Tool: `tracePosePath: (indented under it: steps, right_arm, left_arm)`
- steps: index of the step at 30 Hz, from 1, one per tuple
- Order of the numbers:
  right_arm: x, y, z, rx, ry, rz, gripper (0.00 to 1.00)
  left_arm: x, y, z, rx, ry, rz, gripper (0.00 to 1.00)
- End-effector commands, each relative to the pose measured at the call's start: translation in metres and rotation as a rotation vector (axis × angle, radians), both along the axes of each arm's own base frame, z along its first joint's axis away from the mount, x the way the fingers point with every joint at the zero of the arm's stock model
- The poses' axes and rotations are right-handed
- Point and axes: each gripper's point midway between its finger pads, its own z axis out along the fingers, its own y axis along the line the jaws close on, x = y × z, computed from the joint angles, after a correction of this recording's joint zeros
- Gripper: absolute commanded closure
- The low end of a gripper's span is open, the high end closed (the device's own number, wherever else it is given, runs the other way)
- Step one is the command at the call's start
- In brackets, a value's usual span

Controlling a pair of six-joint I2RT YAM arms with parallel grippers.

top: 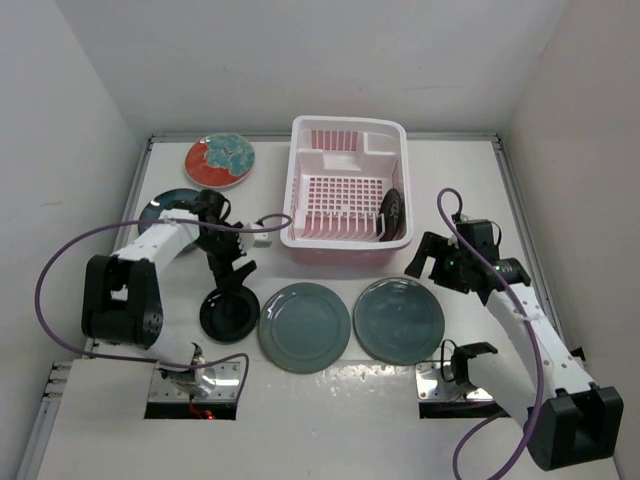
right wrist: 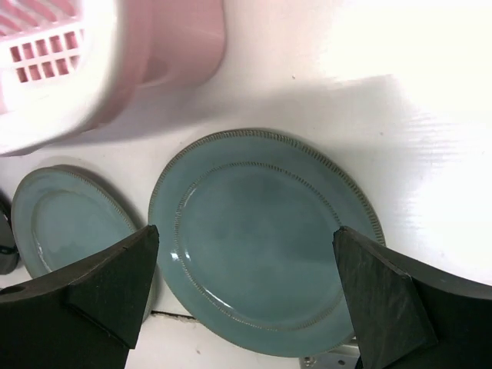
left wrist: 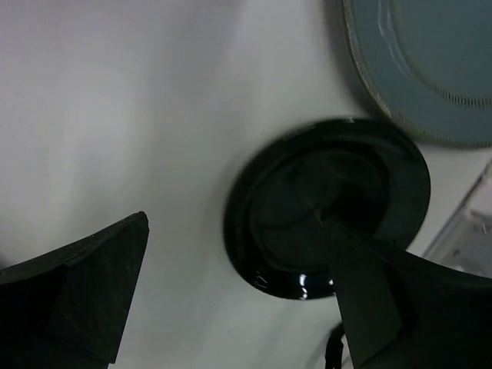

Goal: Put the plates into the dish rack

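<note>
The pink-and-white dish rack [top: 345,195] stands at the back centre, with a dark plate [top: 392,215] on edge at its right side. Two grey-teal plates [top: 304,327] [top: 399,319] lie flat in front of it. A small black plate [top: 230,313] lies left of them, and my left gripper [top: 232,272] hovers open just above it. In the left wrist view the black plate [left wrist: 327,207] shows partly behind one of the fingers [left wrist: 384,300]. My right gripper [top: 425,268] hangs open over the right grey-teal plate [right wrist: 261,238], holding nothing. A red plate [top: 220,160] and a darker teal plate [top: 165,207] sit at the back left.
The rack's pink corner [right wrist: 92,61] shows in the right wrist view, close behind the plate. The left arm's purple cable [top: 150,228] loops over the darker teal plate. White walls close in on three sides, and metal mounting plates [top: 200,378] line the near edge.
</note>
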Motion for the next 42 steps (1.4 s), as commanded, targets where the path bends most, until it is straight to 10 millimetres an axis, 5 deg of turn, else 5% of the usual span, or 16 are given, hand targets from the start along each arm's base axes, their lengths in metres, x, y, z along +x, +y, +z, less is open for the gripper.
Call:
tracePosePath:
  steps: [1, 8, 16, 19, 22, 23, 28, 35, 38, 42]
  right_arm:
    - [0.004, 0.001, 0.018, -0.04, -0.055, 0.068, 0.07]
    - [0.0, -0.003, 0.034, -0.075, -0.133, 0.081, 0.07]
    - [0.005, 0.002, 0.038, -0.059, -0.146, 0.09, 0.08]
    - [0.008, 0.003, 0.045, -0.057, -0.163, 0.092, 0.09]
    - [0.013, 0.004, 0.052, -0.055, -0.184, 0.094, 0.1]
    - [0.013, 0.005, 0.053, -0.062, -0.186, 0.102, 0.1]
    - [0.019, 0.012, 0.058, -0.06, -0.191, 0.127, 0.11]
    - [0.034, 0.039, 0.081, -0.056, -0.253, 0.247, 0.17]
    - [0.043, 0.063, 0.098, -0.03, -0.296, 0.339, 0.2]
    - [0.045, 0.127, 0.132, 0.071, -0.4, 0.57, 0.22]
  left_arm:
    - [-0.034, 0.018, -0.011, 0.041, 0.113, -0.164, 0.0]
    - [-0.05, 0.047, -0.051, 0.172, 0.159, -0.146, 0.0]
    - [-0.053, 0.049, -0.079, 0.184, 0.193, -0.107, 0.05]
    - [-0.06, 0.045, -0.08, 0.163, 0.202, -0.117, 0.35]
    - [-0.065, 0.041, -0.077, 0.137, 0.212, -0.126, 0.87]
    - [-0.059, 0.043, -0.073, 0.135, 0.195, -0.094, 1.0]
    - [-0.05, 0.039, -0.045, 0.088, 0.157, -0.106, 1.0]
    - [-0.052, 0.021, 0.018, -0.038, 0.134, -0.248, 1.0]
    - [-0.038, 0.016, 0.048, -0.05, 0.036, -0.237, 1.0]
    - [-0.029, 0.009, 0.076, -0.08, -0.092, -0.254, 1.0]
